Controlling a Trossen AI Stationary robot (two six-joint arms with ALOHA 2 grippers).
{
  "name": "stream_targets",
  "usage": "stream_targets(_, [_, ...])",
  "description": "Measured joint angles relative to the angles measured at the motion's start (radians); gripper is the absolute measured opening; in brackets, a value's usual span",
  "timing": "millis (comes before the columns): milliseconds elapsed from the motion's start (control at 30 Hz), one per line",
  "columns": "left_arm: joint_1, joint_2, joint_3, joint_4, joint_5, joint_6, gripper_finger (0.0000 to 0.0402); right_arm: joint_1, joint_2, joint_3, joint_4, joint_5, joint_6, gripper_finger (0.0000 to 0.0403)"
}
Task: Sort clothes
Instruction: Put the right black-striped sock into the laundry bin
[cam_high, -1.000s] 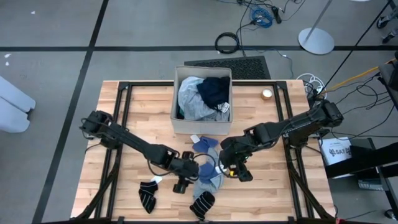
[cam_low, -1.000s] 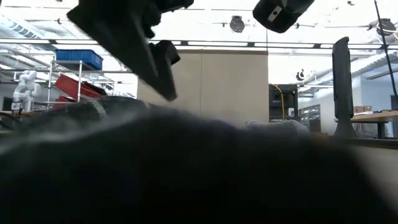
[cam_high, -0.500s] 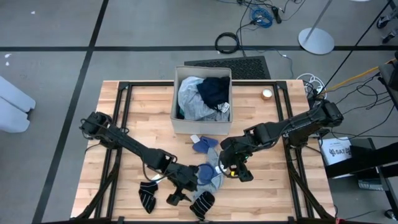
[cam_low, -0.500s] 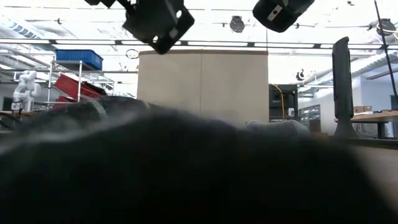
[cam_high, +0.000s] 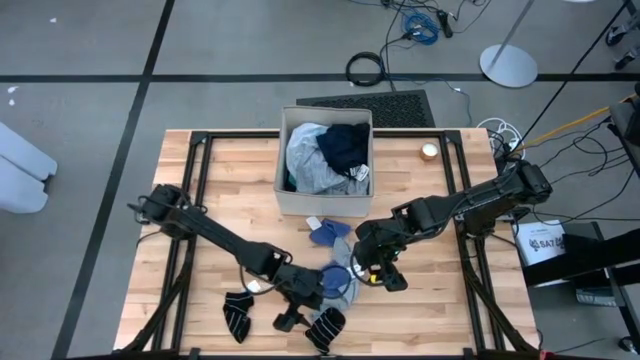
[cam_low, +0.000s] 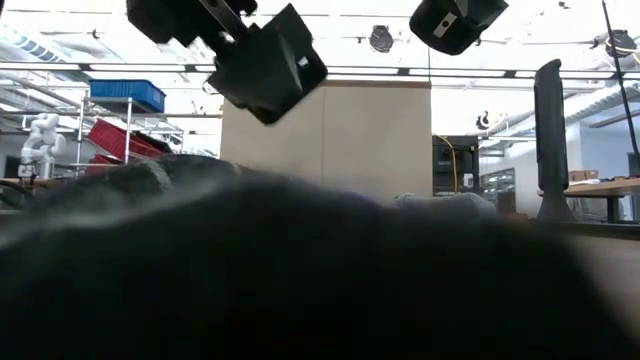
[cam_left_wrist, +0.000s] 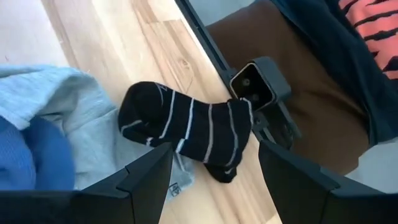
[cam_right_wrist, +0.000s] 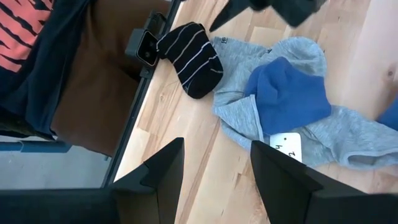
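Sock (cam_left_wrist: 186, 127) black, white-striped, at table's near edge, touching grey top (cam_left_wrist: 93, 134). Left gripper (cam_left_wrist: 214, 177) wide, empty, above it (right gripper (cam_right_wrist: 214, 165) half-open, idle). Limp, light: pinch mid-body.

a wooden slatted table (cam_high: 230, 190) carries a beige box (cam_high: 325, 200), a grey garment (cam_high: 345, 285) beside the left claw (cam_high: 290, 321), and two striped socks (cam_high: 238, 312) flanking it.

Knitted black striped sock (cam_left_wrist: 186, 127) and soft grey top (cam_right_wrist: 292, 130) on matt wooden table (cam_high: 230, 190).
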Motion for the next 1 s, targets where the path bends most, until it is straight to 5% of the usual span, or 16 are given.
stream_targets(767, [0.046,0.155,0.142,-0.121,0.014,-0.418,0.0248,0.0,0.0,0.001,0.0,0.0,-0.026,0.0173])
stream_targets(1000, [0.037,0.166,0.144,-0.115,-0.013,-0.418,0.0201,-0.003,0.0,0.001,-0.003,0.0,-0.041,0.0173])
